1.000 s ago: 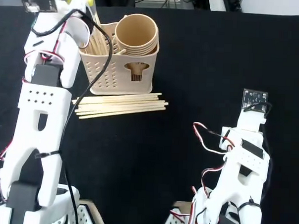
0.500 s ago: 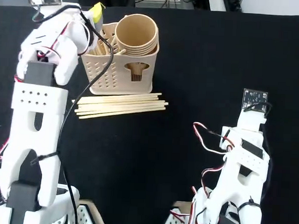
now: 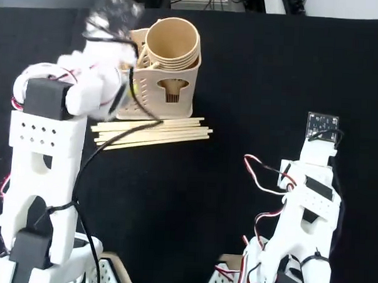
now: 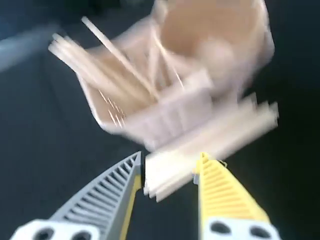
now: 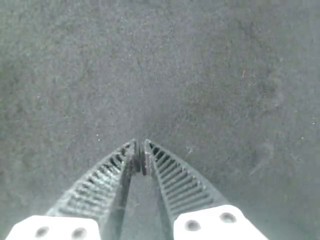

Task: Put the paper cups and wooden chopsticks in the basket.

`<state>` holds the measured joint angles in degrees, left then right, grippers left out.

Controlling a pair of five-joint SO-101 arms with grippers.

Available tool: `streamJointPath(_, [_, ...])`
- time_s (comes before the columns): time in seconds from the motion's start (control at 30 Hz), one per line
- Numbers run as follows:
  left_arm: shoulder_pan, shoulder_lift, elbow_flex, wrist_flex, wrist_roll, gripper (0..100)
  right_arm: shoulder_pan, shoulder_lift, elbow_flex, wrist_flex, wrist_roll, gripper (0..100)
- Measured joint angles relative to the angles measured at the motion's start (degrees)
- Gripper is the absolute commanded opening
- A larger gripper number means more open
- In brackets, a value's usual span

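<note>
Tip: leaving right fingers [image 5: 165, 175] clenched on nothing over the tabletop [image 3: 254, 75], lowering the spread, empty left fingers [image 4: 117, 187] squarely astride the loose wooden chopsticks [image 3: 152, 132] lying just beside the basket [image 3: 150, 96], pinching mid-bundle, avoiding bumping the basket already holding stacked paper cups [image 3: 173, 40].

Flat table [image 3: 254, 75], black cloth over it. Pale slotted basket [image 3: 154, 103] stands upright toward the far side. A loose bundle of wooden chopsticks [image 3: 177, 131] lies flat just beside its near wall.
</note>
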<state>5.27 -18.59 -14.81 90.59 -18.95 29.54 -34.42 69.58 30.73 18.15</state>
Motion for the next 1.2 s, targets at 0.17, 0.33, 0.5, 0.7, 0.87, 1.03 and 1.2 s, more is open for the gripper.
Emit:
streamJointPath(0.17, [-0.6, -0.4, 3.2, 6.0, -2.3, 12, 0.0, 0.0, 0.0, 0.0, 0.0, 2.5])
streamJointPath(0.33, [-4.9, -4.5, 17.3, 0.8, -3.1, 17, 0.0, 0.0, 0.0, 0.0, 0.0, 2.5])
streamJointPath(0.5, [-9.8, -8.0, 38.6, -9.8, -11.6, 20, 0.0, 0.0, 0.0, 0.0, 0.0, 2.5])
streamJointPath(0.7, [-11.6, -8.1, 57.0, -24.5, -25.7, 20, 0.0, 0.0, 0.0, 0.0, 0.0, 2.5])
streamJointPath(0.87, [-11.6, -8.1, 62.9, -34.5, -35.7, 22, 0.0, 0.0, 0.0, 0.0, 0.0, 2.5])
streamJointPath(1.03, [-11.6, -5.0, 63.6, -42.7, -39.6, 23, 0.0, 0.0, 0.0, 0.0, 0.0, 2.5])
streamJointPath(1.2, [-11.6, 4.4, 60.0, -45.0, -39.6, 22, 0.0, 0.0, 0.0, 0.0, 0.0, 2.5])
